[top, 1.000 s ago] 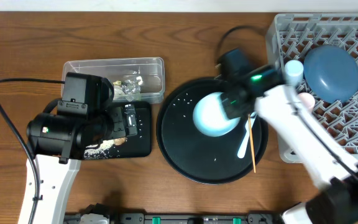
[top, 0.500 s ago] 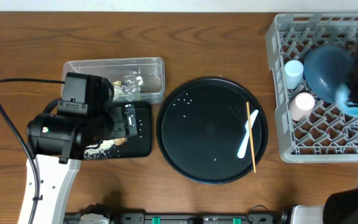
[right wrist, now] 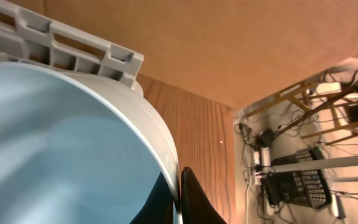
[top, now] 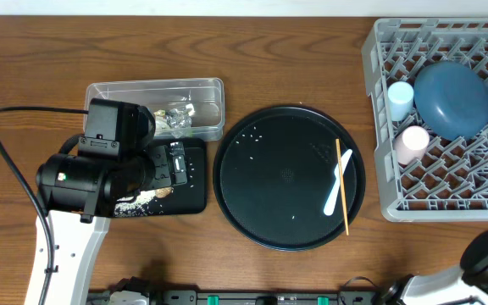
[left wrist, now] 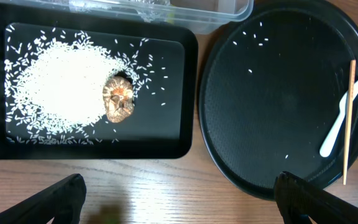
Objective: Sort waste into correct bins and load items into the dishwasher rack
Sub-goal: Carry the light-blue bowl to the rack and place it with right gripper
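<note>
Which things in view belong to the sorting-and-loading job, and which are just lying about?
Job: rice, brown lump, wrappers, clear tub, black rectangular tray, round black tray, white spoon, chopstick, dark blue plate, light blue cup, pinkish-white cup, light blue bowl, grey rack.
Lying about: black cable.

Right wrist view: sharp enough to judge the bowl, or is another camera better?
Right wrist: light blue bowl fills the left, too close, soft and featureless. Left wrist: crisp, though the rice pile is washed out. Overhead: sharp, evenly lit.
</note>
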Robot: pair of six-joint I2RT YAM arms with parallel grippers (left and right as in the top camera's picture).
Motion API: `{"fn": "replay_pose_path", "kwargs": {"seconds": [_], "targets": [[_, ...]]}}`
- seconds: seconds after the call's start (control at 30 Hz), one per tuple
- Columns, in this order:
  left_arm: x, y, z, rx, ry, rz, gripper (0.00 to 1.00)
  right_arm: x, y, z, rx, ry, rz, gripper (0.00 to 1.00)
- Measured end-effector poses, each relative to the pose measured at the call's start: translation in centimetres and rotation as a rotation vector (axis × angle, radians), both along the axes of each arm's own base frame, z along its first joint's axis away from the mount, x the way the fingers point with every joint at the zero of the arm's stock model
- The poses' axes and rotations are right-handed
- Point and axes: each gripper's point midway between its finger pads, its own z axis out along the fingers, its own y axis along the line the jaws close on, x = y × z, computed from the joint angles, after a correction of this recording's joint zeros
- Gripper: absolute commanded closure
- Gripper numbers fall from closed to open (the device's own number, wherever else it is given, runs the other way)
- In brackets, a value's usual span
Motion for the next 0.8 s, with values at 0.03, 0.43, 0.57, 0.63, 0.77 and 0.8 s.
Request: {"fn": "replay_pose_path", "kwargs": {"seconds": [0.03,0.43,0.57,0.63,0.77,0.8], "targets": [[0.0,0.0,0.0,0.000,0.000,0.000,0.02,0.3,-0.5,-0.7,-0.002,0.022,0.002,0.99],[0.0,0.0,0.0,0.000,0.000,0.000,0.02,4.3,-2.0,-4.7,-0.086,0.209,0.060,0.99],[0.0,0.0,0.0,0.000,0.000,0.000,0.02,7.0,-0.6,-4.6,-0.121,0.207,0.119,0.99],[0.0,0.0,0.0,0.000,0.000,0.000,0.02,8.8,0.4,-4.3,-0.138,0.198,0.166,0.99],[0.0,0.0,0.0,0.000,0.000,0.000,0.02,11.8,3.3,-4.8,-0.118,0.208,0.280,0.98],[0.0,0.0,0.0,0.000,0.000,0.000,0.02,12.5,4.0,-5.0,-0.110,0.206,0.309,0.99]]}}
